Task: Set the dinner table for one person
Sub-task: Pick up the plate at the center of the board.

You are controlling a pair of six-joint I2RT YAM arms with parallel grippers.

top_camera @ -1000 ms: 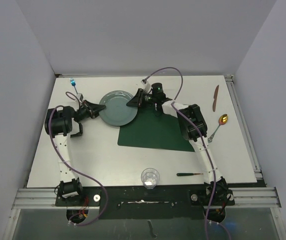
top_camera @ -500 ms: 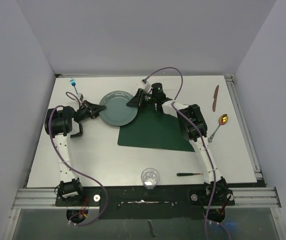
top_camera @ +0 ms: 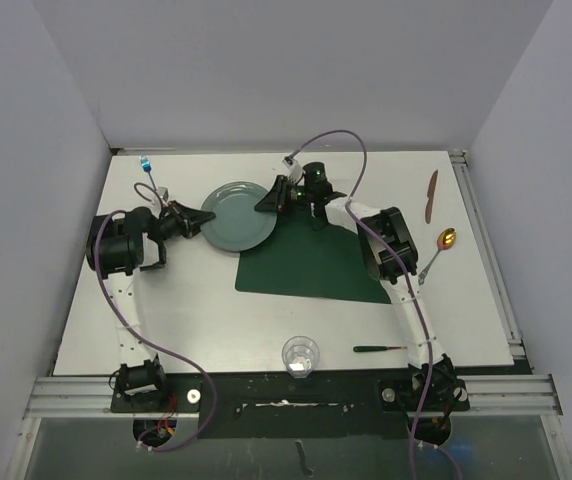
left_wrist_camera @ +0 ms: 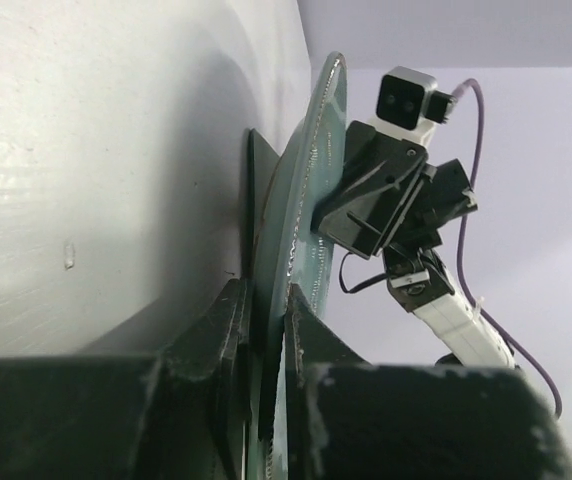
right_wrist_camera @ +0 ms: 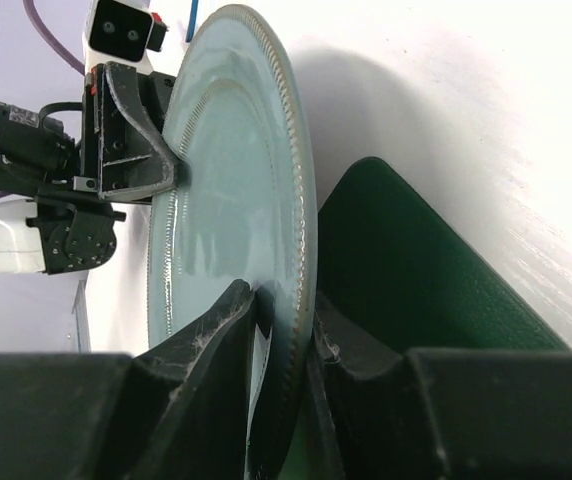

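Note:
A grey-green plate [top_camera: 236, 216] lies at the back of the white dinner table [top_camera: 206, 320], its right edge over a corner of the dark green placemat [top_camera: 311, 262]. My left gripper [top_camera: 202, 216] is shut on the plate's left rim. In the left wrist view the plate [left_wrist_camera: 316, 170] stands edge-on between the fingers of that gripper [left_wrist_camera: 264, 325]. My right gripper [top_camera: 267, 203] is shut on the plate's right rim. In the right wrist view the plate [right_wrist_camera: 226, 180] is pinched in that gripper [right_wrist_camera: 284, 330], beside the placemat [right_wrist_camera: 406, 270].
A clear glass [top_camera: 301, 354] stands near the front edge. A dark-handled utensil [top_camera: 381, 349] lies to its right. At the right side lie a gold spoon [top_camera: 445, 240] and a brown knife [top_camera: 432, 195]. A small blue-tipped object [top_camera: 146, 163] sits at the back left.
The left gripper's fingers have closed further onto the plate's left rim, and the left arm has shifted slightly. The right gripper has kept its hold and place.

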